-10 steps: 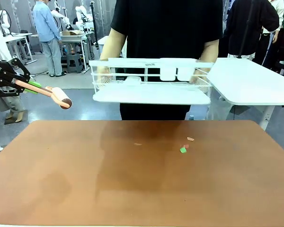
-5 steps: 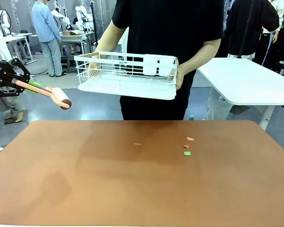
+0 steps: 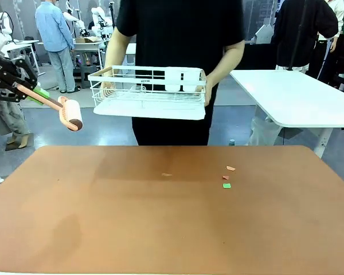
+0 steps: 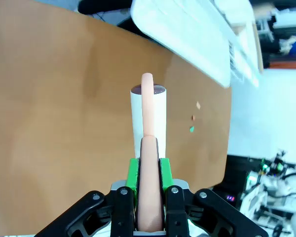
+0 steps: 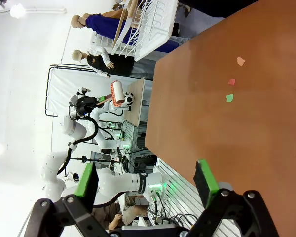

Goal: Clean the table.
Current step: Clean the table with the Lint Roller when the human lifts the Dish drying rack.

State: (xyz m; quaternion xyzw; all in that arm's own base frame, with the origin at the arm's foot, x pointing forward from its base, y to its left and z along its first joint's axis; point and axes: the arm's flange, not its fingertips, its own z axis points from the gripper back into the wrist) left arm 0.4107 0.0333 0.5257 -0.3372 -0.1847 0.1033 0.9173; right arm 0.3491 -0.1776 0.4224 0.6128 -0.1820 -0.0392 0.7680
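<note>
At ten o'clock in the front view, out beyond the far left corner of the table (image 3: 160,229), the left gripper (image 3: 39,94) is clenched on the pink handle of a lint roller (image 3: 70,113), whose white drum hangs in the air toward four o'clock from the fingers, clear of the reddish-brown top. In the left wrist view the same gripper (image 4: 149,170) has its green pads (image 4: 133,173) pressed on either side of the handle, and the roller's drum (image 4: 148,118) points to twelve o'clock, with the table (image 4: 64,123) spread out behind it. The table takes up the lower half of the front view, from nine o'clock round to three. On it, toward two o'clock from its middle, lie a green scrap (image 3: 226,185) and two pinkish scraps (image 3: 230,168) close together, with one more pale scrap (image 3: 167,175) apart from them at about twelve o'clock. At twelve o'clock, behind the far edge, a person (image 3: 178,34) in a black shirt holds a white wire rack (image 3: 149,91) in both hands, above the table and not touching it. A white-topped table (image 3: 298,97) stands at two o'clock. In the right wrist view the right gripper (image 5: 145,180) is released, its green-padded fingers spread wide with nothing between them, and the table (image 5: 246,138) runs from twelve down to four o'clock.
</note>
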